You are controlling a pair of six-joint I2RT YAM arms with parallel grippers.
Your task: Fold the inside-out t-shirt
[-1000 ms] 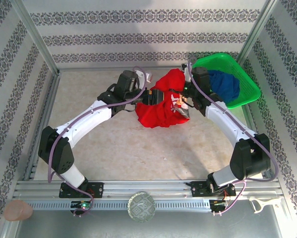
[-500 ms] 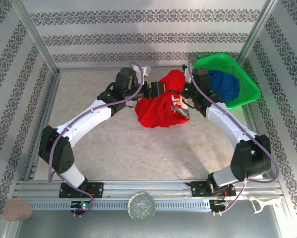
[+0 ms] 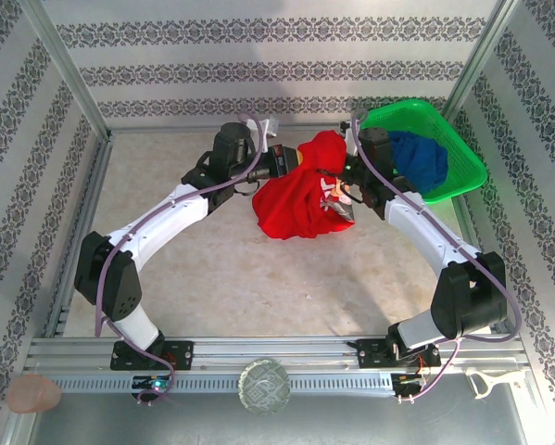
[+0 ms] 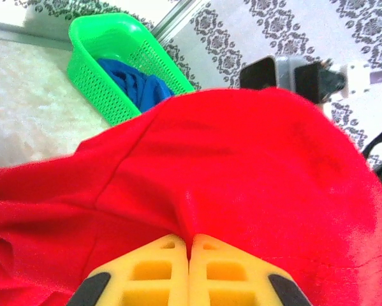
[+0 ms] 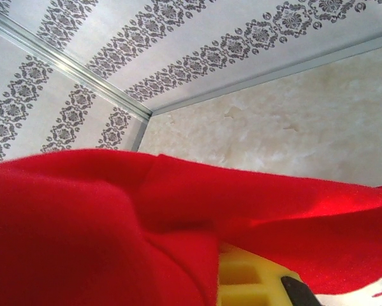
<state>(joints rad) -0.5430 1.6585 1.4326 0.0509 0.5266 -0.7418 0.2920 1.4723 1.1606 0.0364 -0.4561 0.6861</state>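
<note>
The red t-shirt, soft and creased, hangs bunched between the two grippers over the pale, mottled table. The left gripper presses its ribbed yellow fingers together on a pinched fold. The right gripper is closed in the cloth, which drapes over its yellow finger. A green mesh basket holding a blue garment stands just beside.

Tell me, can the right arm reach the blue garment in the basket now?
Probably not yet: the right gripper is shut on the shirt. The basket sits open just beside that arm, so once freed, the garment looks reachable.
</note>
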